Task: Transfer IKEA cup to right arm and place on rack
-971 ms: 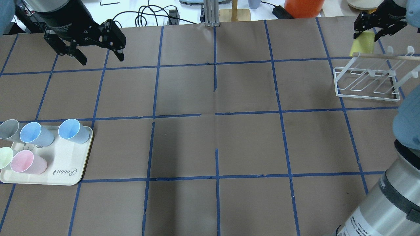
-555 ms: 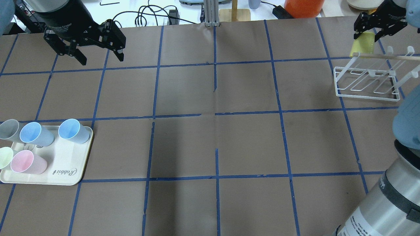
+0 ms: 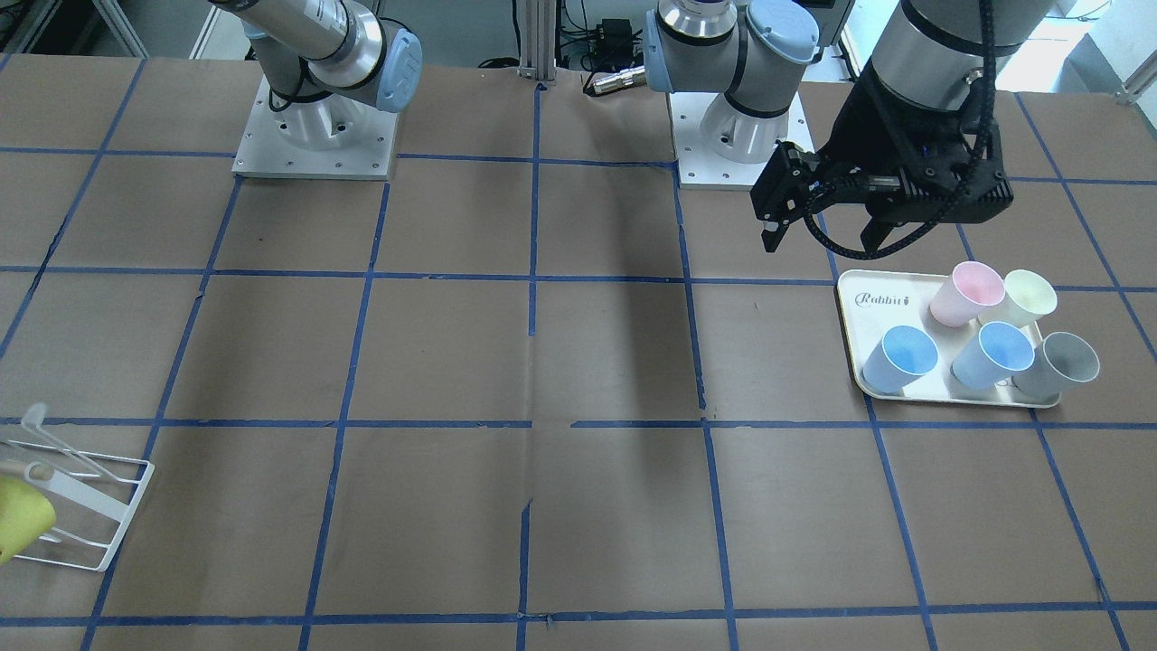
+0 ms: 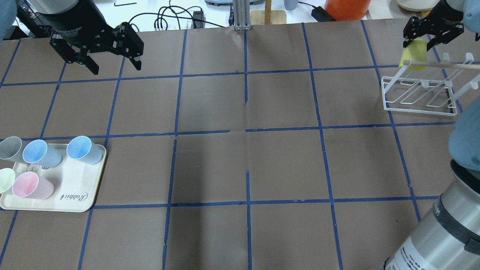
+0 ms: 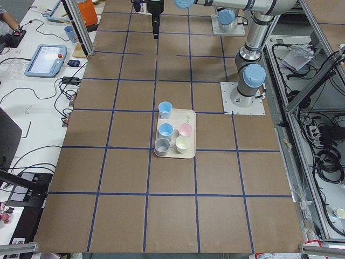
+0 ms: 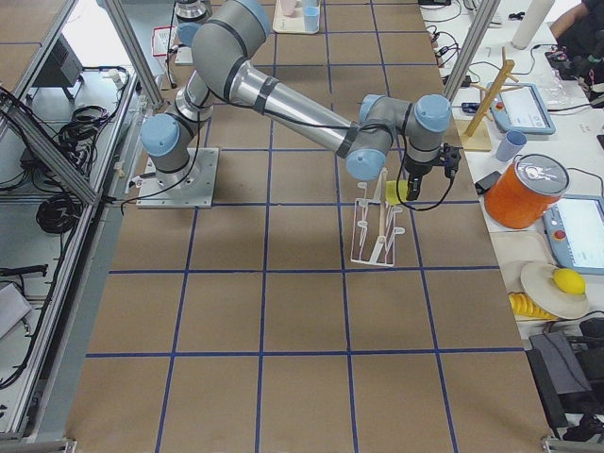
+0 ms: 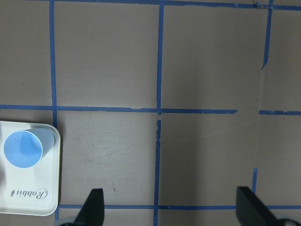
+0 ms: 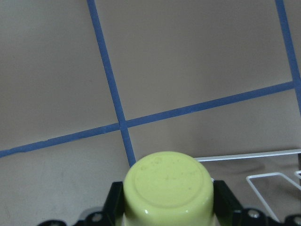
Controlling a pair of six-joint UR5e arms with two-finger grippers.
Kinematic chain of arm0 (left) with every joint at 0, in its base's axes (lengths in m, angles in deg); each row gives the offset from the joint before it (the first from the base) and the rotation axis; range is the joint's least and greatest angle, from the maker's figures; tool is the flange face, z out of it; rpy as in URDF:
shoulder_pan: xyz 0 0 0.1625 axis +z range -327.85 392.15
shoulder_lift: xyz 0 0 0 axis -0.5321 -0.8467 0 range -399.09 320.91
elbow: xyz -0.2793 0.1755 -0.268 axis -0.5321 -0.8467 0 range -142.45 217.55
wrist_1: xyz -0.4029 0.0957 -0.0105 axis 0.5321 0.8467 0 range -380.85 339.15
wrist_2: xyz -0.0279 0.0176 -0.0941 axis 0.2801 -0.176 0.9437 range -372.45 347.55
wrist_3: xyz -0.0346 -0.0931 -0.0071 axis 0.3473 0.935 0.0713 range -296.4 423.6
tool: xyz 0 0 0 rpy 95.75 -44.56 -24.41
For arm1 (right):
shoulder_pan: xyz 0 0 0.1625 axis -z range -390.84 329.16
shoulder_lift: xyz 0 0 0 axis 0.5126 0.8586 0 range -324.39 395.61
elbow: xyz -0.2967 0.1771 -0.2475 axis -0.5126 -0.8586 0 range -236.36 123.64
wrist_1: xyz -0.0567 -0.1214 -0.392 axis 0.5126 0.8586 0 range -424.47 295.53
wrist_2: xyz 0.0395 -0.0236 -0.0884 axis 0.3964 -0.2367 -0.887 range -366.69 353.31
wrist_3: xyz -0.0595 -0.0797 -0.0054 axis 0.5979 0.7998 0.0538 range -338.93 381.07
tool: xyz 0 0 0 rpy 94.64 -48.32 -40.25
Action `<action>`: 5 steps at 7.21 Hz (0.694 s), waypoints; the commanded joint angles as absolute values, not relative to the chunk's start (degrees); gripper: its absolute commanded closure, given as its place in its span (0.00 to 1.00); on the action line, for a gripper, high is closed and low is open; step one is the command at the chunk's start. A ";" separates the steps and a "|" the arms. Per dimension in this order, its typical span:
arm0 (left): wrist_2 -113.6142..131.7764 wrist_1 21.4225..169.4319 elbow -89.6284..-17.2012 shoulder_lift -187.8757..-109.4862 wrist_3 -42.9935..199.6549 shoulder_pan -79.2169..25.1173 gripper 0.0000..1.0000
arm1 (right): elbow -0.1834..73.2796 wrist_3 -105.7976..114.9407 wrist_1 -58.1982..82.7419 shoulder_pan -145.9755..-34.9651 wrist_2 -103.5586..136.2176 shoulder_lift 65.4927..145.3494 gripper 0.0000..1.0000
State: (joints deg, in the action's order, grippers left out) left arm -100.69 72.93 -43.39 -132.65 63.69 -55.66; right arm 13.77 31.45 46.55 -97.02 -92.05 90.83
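Note:
The bright yellow IKEA cup [image 4: 412,54] is held upside down in my right gripper [image 4: 418,39], which is shut on it. It hangs at the far left corner of the white wire rack [image 4: 418,100], by the rack's top rod. In the right wrist view the cup's base [image 8: 167,181] fills the bottom, with black fingers [image 8: 225,198] on both sides and a rack wire beyond. The front view shows the cup [image 3: 23,523] against the rack [image 3: 95,511]. My left gripper [image 4: 115,67] is open and empty, high above the table's far left.
The cream "Rabbit" tray [image 4: 75,195] at the near left holds a pink cup [image 4: 30,185], a pale green cup [image 4: 5,180], two blue cups [image 4: 84,150] and a grey cup [image 4: 9,147]. An orange container [image 4: 347,9] and cables lie beyond the far edge.
My right gripper has barely moved with the yellow cup, which still sits close against the rack's top rod. The left arm has not moved.

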 commanded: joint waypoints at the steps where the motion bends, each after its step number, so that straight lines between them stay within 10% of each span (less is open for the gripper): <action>1: -100.69 72.93 -43.39 -132.60 63.69 -55.66 0.00 | 13.95 31.27 46.44 -97.02 -91.95 90.90 0.12; 5: -100.69 72.93 -43.39 -132.60 63.51 -55.66 0.00 | 11.15 31.36 46.36 -97.02 -92.56 91.07 0.00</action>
State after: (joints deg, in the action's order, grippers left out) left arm -100.69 72.93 -43.39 -132.60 63.52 -55.66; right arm 12.45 31.34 46.49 -96.97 -92.40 90.98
